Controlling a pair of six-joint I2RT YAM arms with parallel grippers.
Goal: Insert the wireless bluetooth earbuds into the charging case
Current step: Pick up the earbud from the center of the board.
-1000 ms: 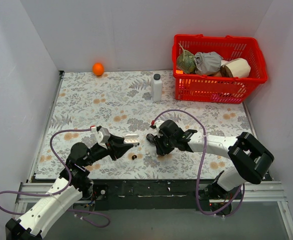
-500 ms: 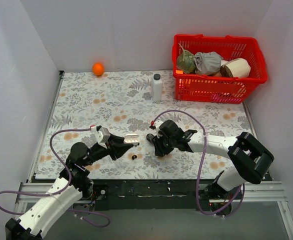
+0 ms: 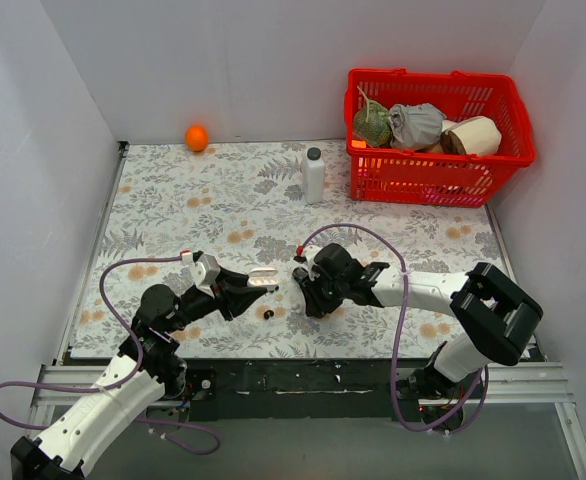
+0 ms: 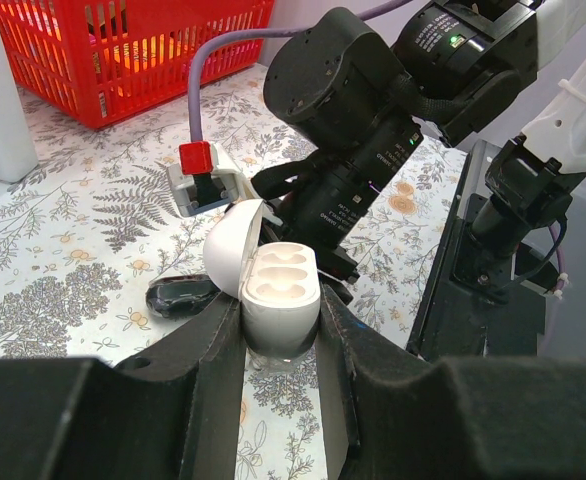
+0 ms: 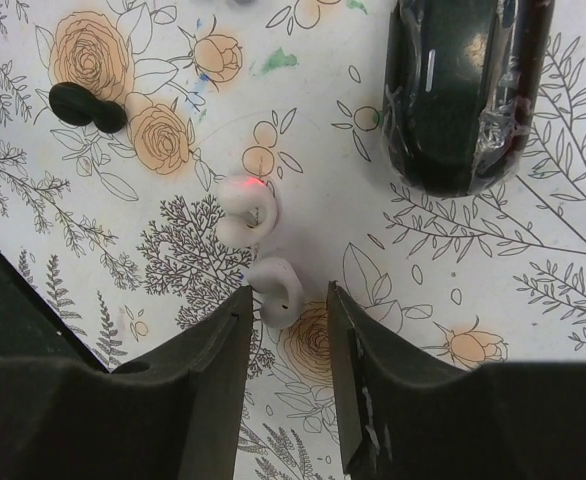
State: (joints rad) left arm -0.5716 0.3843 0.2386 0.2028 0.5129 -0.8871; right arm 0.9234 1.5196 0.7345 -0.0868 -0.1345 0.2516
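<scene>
Left jaws clamped on the open white charging case (image 4: 278,285), lid back, both wells empty. Right jaws apart, low over the desk (image 5: 393,270), straddling one whitish earbud (image 5: 275,288). The second whitish earbud (image 5: 245,212) sits just beyond the tips. Looks like the first-bud pick. Next: close gently, lift, carry it to a well in the case the left jaws hold, matching orientation.

Black case (image 5: 463,100) partly beyond top edge.

charging case (image 4: 278,288): smooth white plastic | earbuds (image 5: 276,288): smooth whitish | black case (image 5: 463,90): glossy | basket (image 3: 428,170): red plastic
</scene>
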